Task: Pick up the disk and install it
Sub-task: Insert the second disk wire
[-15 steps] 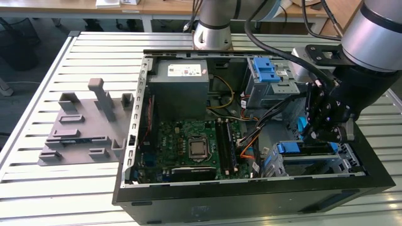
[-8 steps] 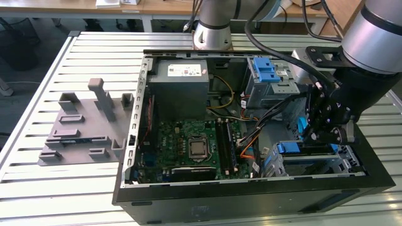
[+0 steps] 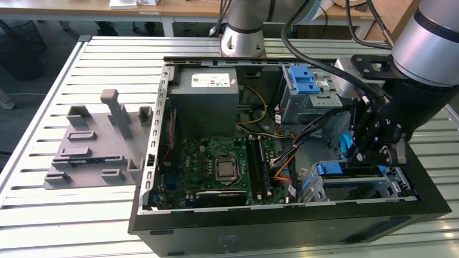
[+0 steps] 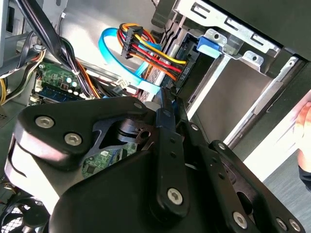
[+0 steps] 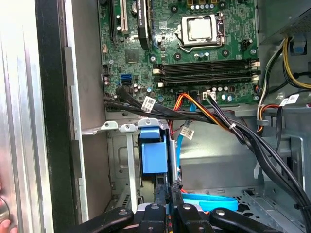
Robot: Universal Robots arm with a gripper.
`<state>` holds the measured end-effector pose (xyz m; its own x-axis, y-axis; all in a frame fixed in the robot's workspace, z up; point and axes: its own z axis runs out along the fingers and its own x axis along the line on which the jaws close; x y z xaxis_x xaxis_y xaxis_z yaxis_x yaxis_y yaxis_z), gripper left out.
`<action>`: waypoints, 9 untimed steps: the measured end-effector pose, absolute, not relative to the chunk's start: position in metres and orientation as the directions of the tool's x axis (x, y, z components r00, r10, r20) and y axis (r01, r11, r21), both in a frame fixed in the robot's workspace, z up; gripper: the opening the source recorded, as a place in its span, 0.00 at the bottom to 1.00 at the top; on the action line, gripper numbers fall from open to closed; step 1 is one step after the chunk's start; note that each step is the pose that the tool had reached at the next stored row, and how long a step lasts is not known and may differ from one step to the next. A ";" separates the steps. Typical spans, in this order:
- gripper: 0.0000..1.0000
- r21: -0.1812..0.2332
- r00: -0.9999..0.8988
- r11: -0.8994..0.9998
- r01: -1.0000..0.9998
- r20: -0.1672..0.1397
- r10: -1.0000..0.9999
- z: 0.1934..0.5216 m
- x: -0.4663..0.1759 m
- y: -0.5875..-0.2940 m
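The disk (image 5: pixel 153 158) stands on edge inside the lower grey drive bay (image 3: pixel 391 185) of the open computer case, its blue bracket facing out. In the second wrist view the disk (image 4: pixel 188 60) is a dark slab with a blue tab, just past the fingertips. My gripper (image 5: pixel 168 183) is shut, its tips together against the disk's near end with nothing between them. In the exterior view the gripper (image 3: pixel 364 157) hangs over that bay at the case's right side. The gripper (image 4: pixel 169 94) shows the same closed tips.
Black, orange and blue cables (image 5: pixel 214 114) cross just beside the bay. A bundled power connector (image 4: pixel 141 43) hangs near the fingertips. The motherboard (image 3: pixel 222 166), power-supply box (image 3: pixel 208 94) and an upper bay with a blue latch (image 3: pixel 305 80) fill the case. A grey fixture (image 3: pixel 93 142) lies on the table. A hand (image 4: pixel 305 121) is close.
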<state>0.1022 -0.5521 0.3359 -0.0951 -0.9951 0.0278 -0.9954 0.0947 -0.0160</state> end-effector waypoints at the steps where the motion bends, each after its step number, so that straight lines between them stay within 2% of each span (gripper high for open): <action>1: 0.16 -0.016 -0.095 0.095 -0.995 0.028 -0.995 0.336 0.102 -0.552; 9: 0.16 -0.016 -0.095 0.095 -0.995 0.028 -0.995 0.334 0.104 -0.552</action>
<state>0.1038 -0.5523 0.3341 -0.0950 -0.9951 0.0277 -0.9954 0.0946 -0.0159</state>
